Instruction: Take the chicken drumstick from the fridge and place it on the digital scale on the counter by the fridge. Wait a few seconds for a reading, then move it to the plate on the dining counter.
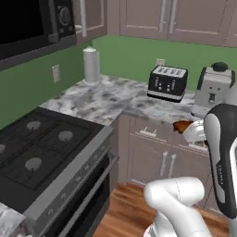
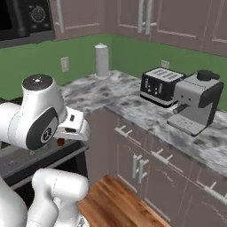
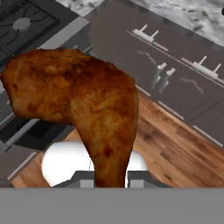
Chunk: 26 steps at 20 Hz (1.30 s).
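The chicken drumstick [image 3: 78, 96] is a glossy reddish-brown piece that takes up most of the hand view. Its thin end sits between the two dark fingertips of my gripper [image 3: 111, 177], which is shut on it. In the left base view the gripper [image 1: 187, 129] hangs in the air in front of taupe cabinet doors, with the drumstick [image 1: 181, 125] poking out to its left. A small red bit of the drumstick [image 2: 60, 142] peeks from under the arm in the right base view. The fridge, digital scale and plate are out of view.
A black stove [image 1: 41, 148] stands at the left, with a microwave [image 1: 32, 23] above it. A marbled corner worktop [image 1: 106, 99] carries a paper towel roll [image 1: 91, 65], a black toaster [image 1: 167, 82] and a coffee machine [image 1: 214, 88]. Wooden floor [image 1: 125, 208] lies below.
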### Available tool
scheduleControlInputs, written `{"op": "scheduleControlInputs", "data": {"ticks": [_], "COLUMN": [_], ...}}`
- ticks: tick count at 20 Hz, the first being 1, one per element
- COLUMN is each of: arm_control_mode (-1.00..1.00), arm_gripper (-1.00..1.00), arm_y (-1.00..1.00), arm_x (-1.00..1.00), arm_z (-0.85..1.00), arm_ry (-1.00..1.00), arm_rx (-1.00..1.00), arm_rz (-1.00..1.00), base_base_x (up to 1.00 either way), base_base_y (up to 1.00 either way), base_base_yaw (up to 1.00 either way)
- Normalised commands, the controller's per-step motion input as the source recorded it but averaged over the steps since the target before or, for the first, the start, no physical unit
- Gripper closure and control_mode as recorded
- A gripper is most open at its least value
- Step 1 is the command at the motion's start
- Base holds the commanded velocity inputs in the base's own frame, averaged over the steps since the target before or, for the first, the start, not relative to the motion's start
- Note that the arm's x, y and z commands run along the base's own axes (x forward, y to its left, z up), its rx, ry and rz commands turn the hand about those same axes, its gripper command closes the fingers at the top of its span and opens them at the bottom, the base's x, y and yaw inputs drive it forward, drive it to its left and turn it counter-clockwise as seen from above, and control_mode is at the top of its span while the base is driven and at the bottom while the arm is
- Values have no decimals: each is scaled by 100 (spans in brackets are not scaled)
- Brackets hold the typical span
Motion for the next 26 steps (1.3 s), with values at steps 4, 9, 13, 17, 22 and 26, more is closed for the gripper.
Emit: {"op": "scheduleControlInputs", "data": {"ticks": [4, 9, 13, 17, 22, 26], "arm_control_mode": [100, 100, 100, 100, 100, 100], "arm_gripper": [100, 100, 100, 100, 100, 100], "arm_y": [0, 0, 0, 0, 0, 0], "arm_x": [0, 0, 0, 0, 0, 0], "arm_z": [0, 0, 0, 0, 0, 0], "arm_ry": [0, 0, 0, 0, 0, 0], "arm_rx": [0, 0, 0, 0, 0, 0], "arm_rz": [0, 0, 0, 0, 0, 0], "base_base_x": [0, 0, 0, 2, 4, 19], "base_base_y": [-4, -3, -1, -2, 0, 0], "base_base_yaw": [-87, -86, -84, -81, -81, -80]}}
